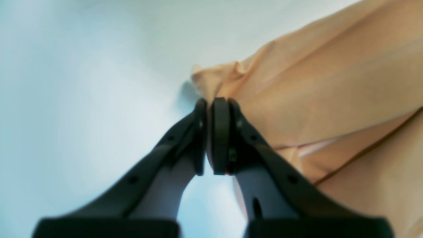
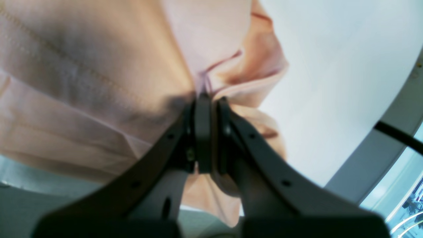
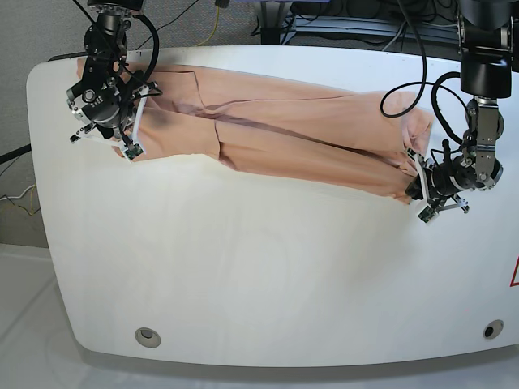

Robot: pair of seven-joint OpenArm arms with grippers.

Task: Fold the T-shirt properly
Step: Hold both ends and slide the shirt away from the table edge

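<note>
The left gripper (image 3: pixel 423 193) is clamped on a corner of the T-shirt (image 3: pixel 292 134) at the scene's near right, its pads (image 1: pixel 220 132) pinching only a thin tip of cloth (that corner could slip out under tension). Farther off, at the far left, the right gripper (image 2: pixel 208 132) is closed on bunched fabric. The shirt lies stretched across the white table (image 3: pixel 259 275) between them; uneven pulling risks a skewed, creased fold.

Blurred close views, right fingertips masked in the base view

Both wrist views are soft-focused; the T-shirt (image 1: pixel 330 92) is cut off by their edges. In the base view, the right arm's fingertips are hidden behind its wrist housing, and the table (image 3: pixel 259 275) is cropped at right.
</note>
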